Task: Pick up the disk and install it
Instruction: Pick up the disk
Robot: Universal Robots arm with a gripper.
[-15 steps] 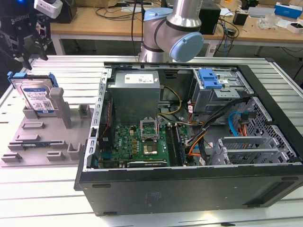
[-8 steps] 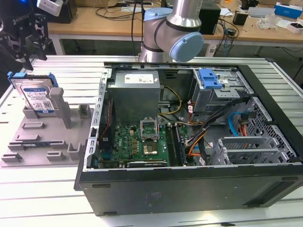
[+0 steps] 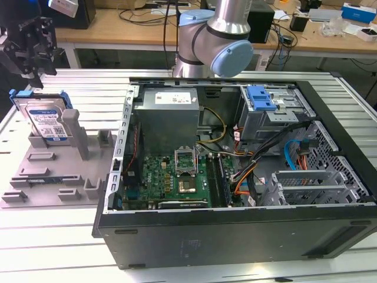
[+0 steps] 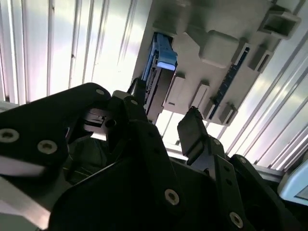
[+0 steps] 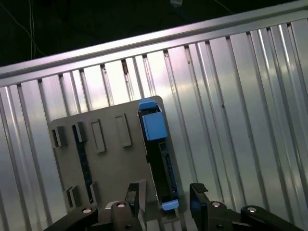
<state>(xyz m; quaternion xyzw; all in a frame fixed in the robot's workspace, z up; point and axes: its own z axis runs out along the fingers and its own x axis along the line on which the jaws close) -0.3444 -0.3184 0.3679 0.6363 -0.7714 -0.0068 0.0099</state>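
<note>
The arm (image 3: 219, 23) is a silver-grey tube with rounded joints capped in pale blue. Its gripper (image 5: 164, 191) is matt black throughout (links, plates and fingers (image 4: 193, 129) alike), studded with small silver screw heads in both wrist views.

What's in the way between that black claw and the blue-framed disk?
Nothing. In the exterior view the open gripper hangs above the disk, which stands on edge in a grey holder. Only bare air lies between them.
</note>
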